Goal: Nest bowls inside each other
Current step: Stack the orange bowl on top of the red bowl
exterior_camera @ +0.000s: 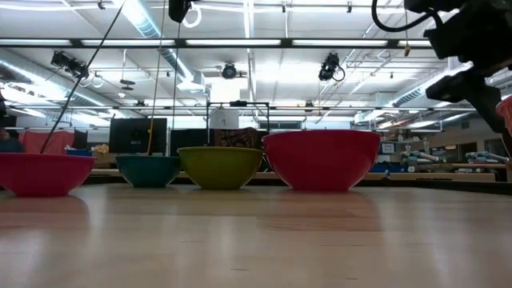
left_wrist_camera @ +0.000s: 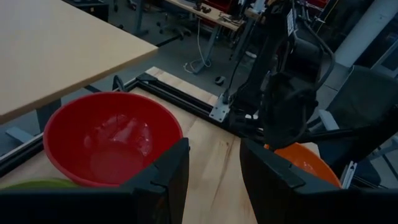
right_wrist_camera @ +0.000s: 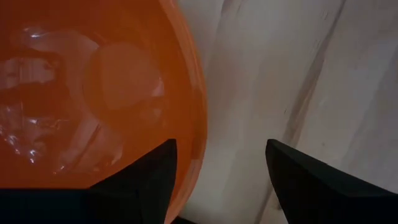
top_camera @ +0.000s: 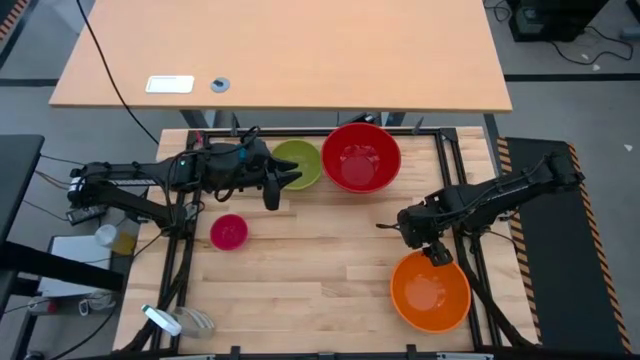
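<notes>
Four bowls show in the high view: red [top_camera: 360, 157] at the far edge, yellow-green [top_camera: 297, 163] to its left, small pink [top_camera: 229, 231] toward the left, and orange [top_camera: 430, 290] near the front right. The blue bowl [exterior_camera: 148, 170] shows only in the low view, between pink [exterior_camera: 40, 172] and yellow-green [exterior_camera: 220, 166]. All stand upright on their bases. My left gripper [top_camera: 283, 188] hovers open beside the yellow-green bowl, nothing between its fingers [left_wrist_camera: 161, 180]. My right gripper [right_wrist_camera: 221, 168] points down, open, over the orange bowl's far rim [right_wrist_camera: 198, 124], one finger above the inside, one above the table outside.
Black frame rails [top_camera: 455, 170] run along the table's edges. A light wooden desk [top_camera: 280, 50] stands beyond the far edge. A white device with a clear part lies at the front left corner. Bare wood lies in the table's middle [top_camera: 320, 260].
</notes>
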